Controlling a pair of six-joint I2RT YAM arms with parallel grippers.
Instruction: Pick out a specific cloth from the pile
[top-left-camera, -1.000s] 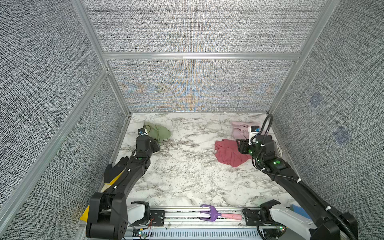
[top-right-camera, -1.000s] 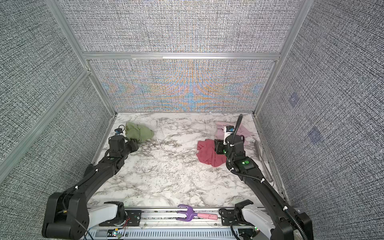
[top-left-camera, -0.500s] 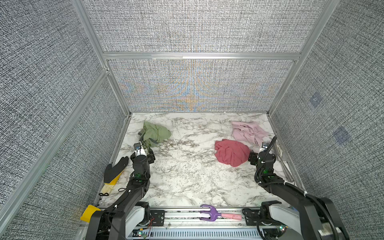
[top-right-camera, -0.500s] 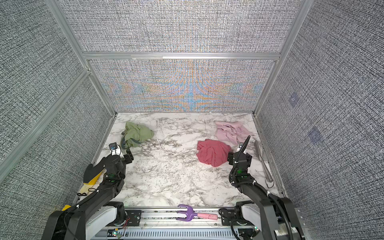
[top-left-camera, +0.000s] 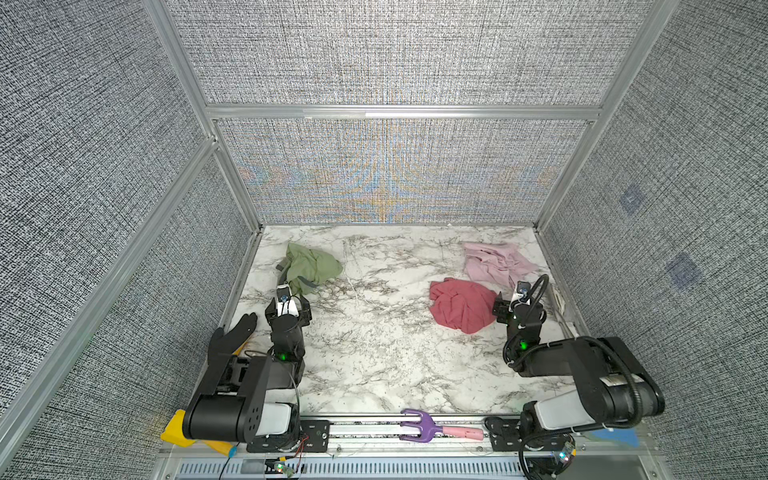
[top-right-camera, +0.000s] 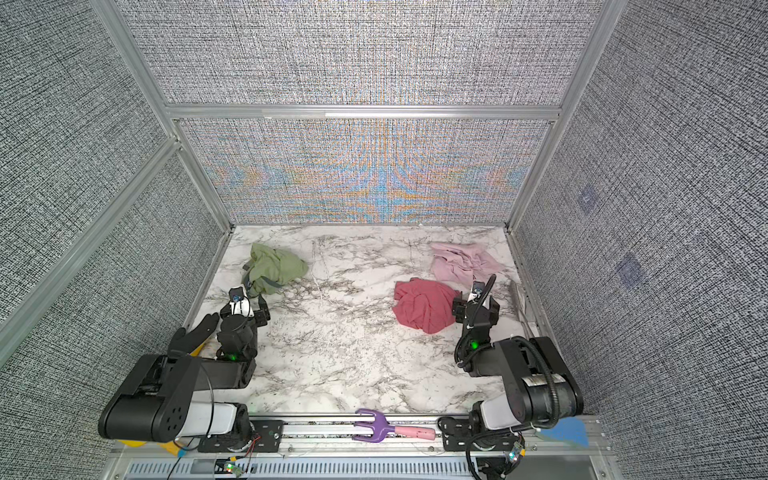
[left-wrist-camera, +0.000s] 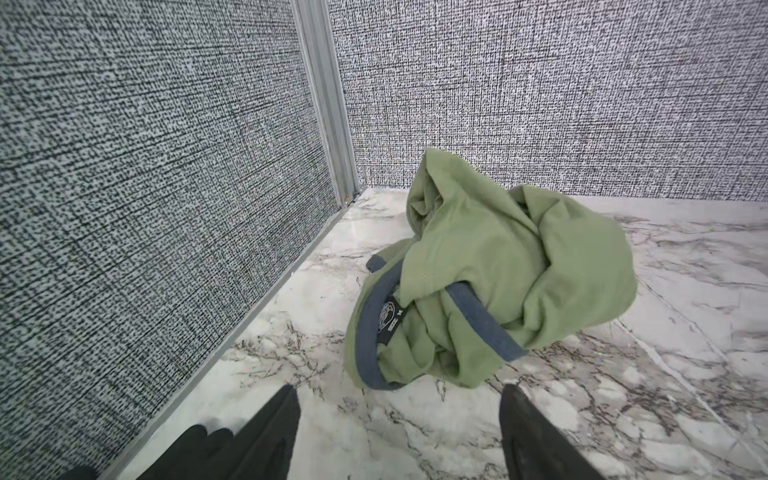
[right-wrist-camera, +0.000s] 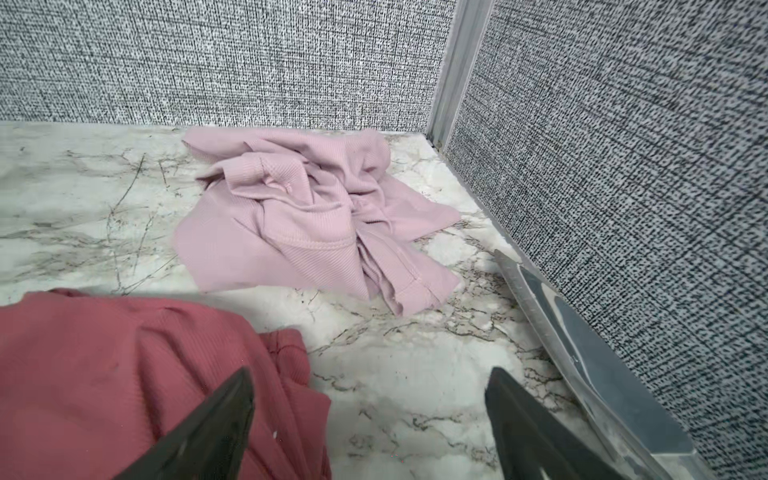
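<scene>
**Fig.** L gripper (left-wrist-camera: 399, 391): jaws spread wide, nothing between them, so I read it as released. Its tips sit low over the table (left-wrist-camera: 623, 374), just short of the cloth (left-wrist-camera: 478, 270), and neither finger touches it. The cloth is a crumpled olive-green heap w/ grey-blue trim and a black label. It lies on the marble near the far-left corner, close to the L wall (left-wrist-camera: 145, 187). In both top views (top-left-camera: 313, 268) (top-right-camera: 276, 268) it is well apart from the other two cloths.

R gripper (right-wrist-camera: 370, 374): jaws likewise wide and empty. One finger (right-wrist-camera: 216, 419) shows in front of the red cloth (right-wrist-camera: 104, 374); I cannot tell whether they touch. The other finger is over bare marble. The pink cloth (right-wrist-camera: 299, 216) lies beyond, near the far-right corner, w/ a strip of marble between it and the red one. A metal strip (right-wrist-camera: 582, 353) runs along the R wall.

Both arms are folded near the front rail (top-left-camera: 365, 428). A black glove (top-left-camera: 232, 336) lies beside the L arm, and a purple fork tool (top-left-camera: 415, 426) lies on the rail.
</scene>
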